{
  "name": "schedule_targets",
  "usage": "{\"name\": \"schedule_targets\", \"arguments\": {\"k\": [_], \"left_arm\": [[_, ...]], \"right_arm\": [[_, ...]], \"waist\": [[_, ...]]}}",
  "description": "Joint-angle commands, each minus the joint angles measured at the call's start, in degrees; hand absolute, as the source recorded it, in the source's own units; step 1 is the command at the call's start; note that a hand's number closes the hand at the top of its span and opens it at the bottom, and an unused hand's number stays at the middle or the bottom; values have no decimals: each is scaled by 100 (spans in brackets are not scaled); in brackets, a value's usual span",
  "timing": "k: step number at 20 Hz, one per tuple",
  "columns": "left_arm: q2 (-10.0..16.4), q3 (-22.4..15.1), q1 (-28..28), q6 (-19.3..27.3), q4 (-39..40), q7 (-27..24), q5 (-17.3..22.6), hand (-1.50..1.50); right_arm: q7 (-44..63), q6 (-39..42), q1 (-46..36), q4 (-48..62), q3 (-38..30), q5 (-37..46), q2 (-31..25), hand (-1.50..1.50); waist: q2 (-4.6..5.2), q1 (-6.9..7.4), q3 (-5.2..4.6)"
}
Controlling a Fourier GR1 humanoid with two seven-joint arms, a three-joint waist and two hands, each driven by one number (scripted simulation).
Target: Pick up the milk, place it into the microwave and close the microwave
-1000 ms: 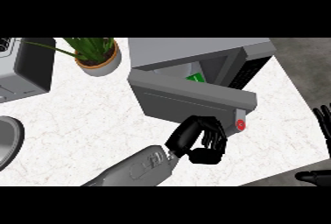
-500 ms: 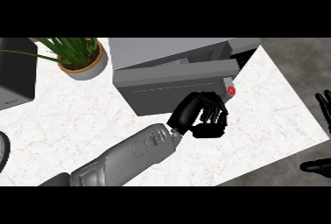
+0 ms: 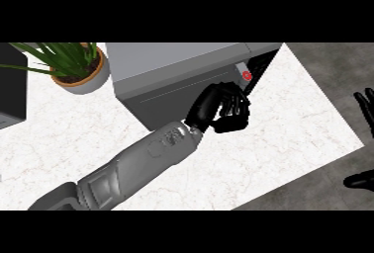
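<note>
Closing step: left hand (image 3: 223,108), fingers curled and holding nothing, is pressing the microwave door (image 3: 168,96), which is nearly shut. Milk out of sight, presumably inside. Next: pushing it flush. Right hand (image 3: 365,106) resting open at right edge.

cam: head view | dir: steep down onto counter (image 3: 70,133) | range: close | microwave (image 3: 168,69) top-ctr

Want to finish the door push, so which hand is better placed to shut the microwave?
Left. The left hand is against the microwave door, beside the red button. The right hand rests beyond the counter at its right edge, away from the door.
</note>
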Motion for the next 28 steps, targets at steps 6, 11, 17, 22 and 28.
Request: {"name": "schedule_targets", "arguments": {"k": [6, 11, 17, 22, 28], "left_arm": [[-217, 18, -519, 132, 64, -94, 250, 150], [-215, 21, -573, 303, 46, -130, 380, 150], [-216, -82, -549, 342, 50, -161, 508, 150], [-217, -76, -649, 404, 210, -163, 606, 150], [-215, -39, -716, 538, 286, -199, 729, 150]], "right_arm": [[160, 703, -301, -191, 227, -317, -172, -150], [394, 865, -423, -337, 449, -298, -271, -150], [449, 1448, -767, -1060, 899, -150, -534, 150], [631, 1487, -768, -1479, 1164, -164, -528, 150], [829, 1473, -777, -1879, 1306, -295, -569, 150]], "waist": [[23, -241, 20], [33, -238, 21], [-27, -246, 17], [-16, -407, 26], [-35, -521, 28]]}}
